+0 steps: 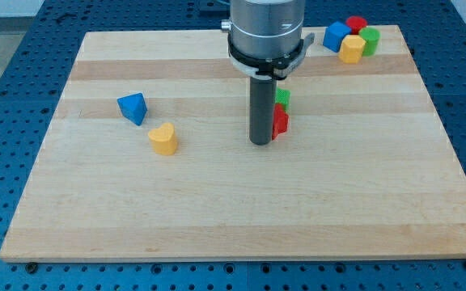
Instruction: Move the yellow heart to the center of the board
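Nearest the view's bottom: wooden board (241, 226). Arm comes down from the view's top, vertical; grey housing (265, 28), then dark rod. My tip (260, 143) rests near board centre; a plain rod, holding nothing. Red block (281, 121) touches the rod's right side, green block (282, 98) just behind. Yellow heart (163, 139) well left of my tip, apart. Blue triangular block (133, 107) near heart, up-left. Top right cluster: blue block (336, 35), red cylinder (356, 24), yellow block (351, 49), second green block (370, 40)

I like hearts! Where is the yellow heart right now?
The yellow heart sits left of the board's middle, just below and right of the blue triangle, well to the left of my tip.
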`<state>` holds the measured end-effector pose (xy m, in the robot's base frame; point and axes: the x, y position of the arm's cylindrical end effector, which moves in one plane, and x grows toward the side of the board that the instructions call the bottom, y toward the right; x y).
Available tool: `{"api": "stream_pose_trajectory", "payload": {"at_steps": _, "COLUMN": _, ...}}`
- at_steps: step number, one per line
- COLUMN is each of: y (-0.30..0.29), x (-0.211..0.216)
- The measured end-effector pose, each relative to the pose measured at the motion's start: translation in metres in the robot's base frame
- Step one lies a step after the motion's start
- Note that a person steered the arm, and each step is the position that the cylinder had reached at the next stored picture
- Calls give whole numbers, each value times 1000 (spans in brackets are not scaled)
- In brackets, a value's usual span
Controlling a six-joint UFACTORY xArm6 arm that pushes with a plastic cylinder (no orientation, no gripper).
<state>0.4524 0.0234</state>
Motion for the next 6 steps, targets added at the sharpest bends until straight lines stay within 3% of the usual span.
{"api": "stream_pose_trajectory", "payload": {"at_steps": 1, "y": -1, "x": 20}}
{"api": "stream_pose_trajectory", "payload": {"at_steps": 2, "y": -39, "x": 64}}
{"api": "stream_pose_trajectory", "payload": {"at_steps": 3, "y": -117, "x": 67}}
{"api": "stream_pose_trajectory", "payload": {"at_steps": 4, "y": -177, "x": 57}}
{"api": "stream_pose_trajectory", "payload": {"at_steps": 6, "y": -176, "x": 20}}
